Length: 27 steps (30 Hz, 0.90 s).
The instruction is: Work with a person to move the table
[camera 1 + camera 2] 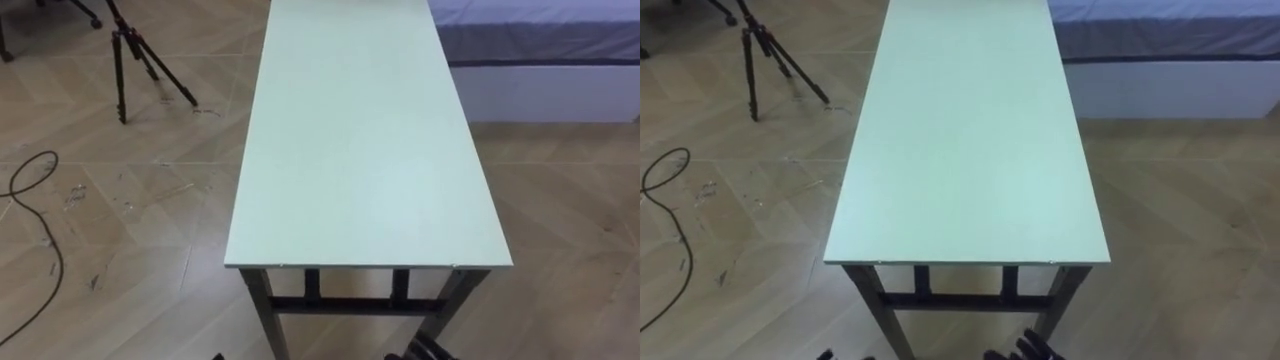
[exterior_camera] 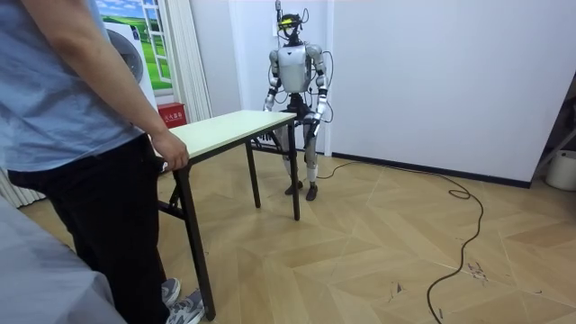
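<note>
Open floor (image 2: 378, 252) flanks table (image 2: 236, 126); person's hand (image 2: 171, 155) grips its end.

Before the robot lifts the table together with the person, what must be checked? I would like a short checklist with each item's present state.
1. Person holds the far end: ok, the person's hand grips the table at its edge.
2. Robot's hands on the near end: not ok, the left hand and right hand are not on the edge.
3. Nothing lying on the table: ok.
4. Tripod clear of the table: ok, it stands apart on the left.
5. Room beside the bed: cannot tell, it is close at the far right.
</note>
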Available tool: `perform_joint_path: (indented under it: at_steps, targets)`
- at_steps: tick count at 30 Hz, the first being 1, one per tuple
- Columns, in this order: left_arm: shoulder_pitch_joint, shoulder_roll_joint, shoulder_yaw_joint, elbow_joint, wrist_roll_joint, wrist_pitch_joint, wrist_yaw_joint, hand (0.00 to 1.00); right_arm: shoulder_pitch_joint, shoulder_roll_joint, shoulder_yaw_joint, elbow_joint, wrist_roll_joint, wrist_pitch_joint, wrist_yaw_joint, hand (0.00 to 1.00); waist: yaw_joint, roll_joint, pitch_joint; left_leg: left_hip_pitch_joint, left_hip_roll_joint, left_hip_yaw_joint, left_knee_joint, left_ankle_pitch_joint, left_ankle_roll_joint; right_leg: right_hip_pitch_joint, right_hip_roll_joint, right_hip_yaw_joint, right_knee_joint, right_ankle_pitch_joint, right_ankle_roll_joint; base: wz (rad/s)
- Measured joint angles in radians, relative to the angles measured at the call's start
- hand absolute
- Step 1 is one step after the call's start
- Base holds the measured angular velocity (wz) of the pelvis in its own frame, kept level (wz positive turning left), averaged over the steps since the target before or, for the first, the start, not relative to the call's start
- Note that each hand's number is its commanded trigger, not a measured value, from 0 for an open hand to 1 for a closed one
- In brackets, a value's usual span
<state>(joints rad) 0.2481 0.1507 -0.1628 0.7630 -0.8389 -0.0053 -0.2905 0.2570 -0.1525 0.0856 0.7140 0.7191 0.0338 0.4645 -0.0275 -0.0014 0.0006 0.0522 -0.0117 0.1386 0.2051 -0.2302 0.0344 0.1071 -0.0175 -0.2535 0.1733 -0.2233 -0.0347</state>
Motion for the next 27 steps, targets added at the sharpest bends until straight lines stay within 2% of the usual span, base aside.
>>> perform_joint_path:
  at_steps: [5,9,11,15,17,20,24,27]
  targets:
    - [0.056,0.018,-0.066,-0.205,-0.114,0.013,-0.009,0.0,0.021,0.005,0.057,-0.123,0.07,0.024,0.01,0.0,-0.014,0.003,0.0039,-0.007,0.0,0.0,0.0,0.0,0.0,-0.003,-0.001,-0.002,0.003,0.0,0.0,0.0]
    - [0.061,0.022,-0.088,-0.306,-0.141,0.021,-0.026,0.0,0.023,0.0,0.091,-0.21,0.118,0.032,0.035,0.0,-0.025,0.009,0.0078,-0.007,0.002,0.009,0.002,0.0,0.0,-0.005,-0.001,-0.006,0.01,0.0,0.0,0.0]
    - [0.07,0.025,-0.096,-0.339,-0.141,0.029,-0.023,0.0,0.04,-0.001,0.103,-0.267,0.139,0.032,0.039,0.0,-0.025,0.01,0.0084,-0.01,0.005,0.025,0.002,0.0,0.0,-0.007,-0.001,-0.009,0.011,0.0,0.0,0.02]
    - [0.078,0.033,-0.11,-0.38,-0.156,0.037,-0.023,0.0,0.039,-0.012,0.141,-0.328,0.167,0.032,0.051,0.0,-0.023,0.01,0.0085,-0.019,0.005,0.023,0.016,0.0,0.0,-0.017,-0.003,-0.009,0.015,0.0,0.0,0.0]
    - [0.08,0.048,-0.135,-0.405,-0.202,0.037,-0.019,0.0,0.044,-0.026,0.179,-0.371,0.2,0.031,0.054,0.0,-0.021,0.013,0.0094,-0.024,0.005,0.022,0.017,0.0,0.0,-0.022,-0.003,-0.009,0.015,0.0,0.0,0.0]
    - [0.08,0.053,-0.149,-0.436,-0.224,0.037,-0.019,0.0,0.045,-0.042,0.207,-0.396,0.22,0.031,0.063,0.0,-0.021,0.014,0.0088,-0.024,0.005,0.022,0.017,0.0,0.0,-0.021,-0.003,-0.01,0.016,0.0,0.0,0.0]
    - [0.077,0.067,-0.176,-0.527,-0.273,0.029,-0.02,0.0,0.049,-0.066,0.217,-0.439,0.225,0.031,0.063,0.0,-0.02,0.021,0.0106,-0.026,0.005,0.022,0.017,0.0,0.0,-0.022,-0.004,-0.011,0.022,0.0,0.0,0.0]
    - [0.071,0.081,-0.204,-0.572,-0.293,0.027,-0.023,0.0,0.049,-0.089,0.242,-0.459,0.273,0.029,0.062,0.0,-0.022,0.029,0.007,-0.025,0.005,0.021,0.014,0.0,0.0,-0.024,-0.005,-0.012,0.029,0.0,0.001,0.0]
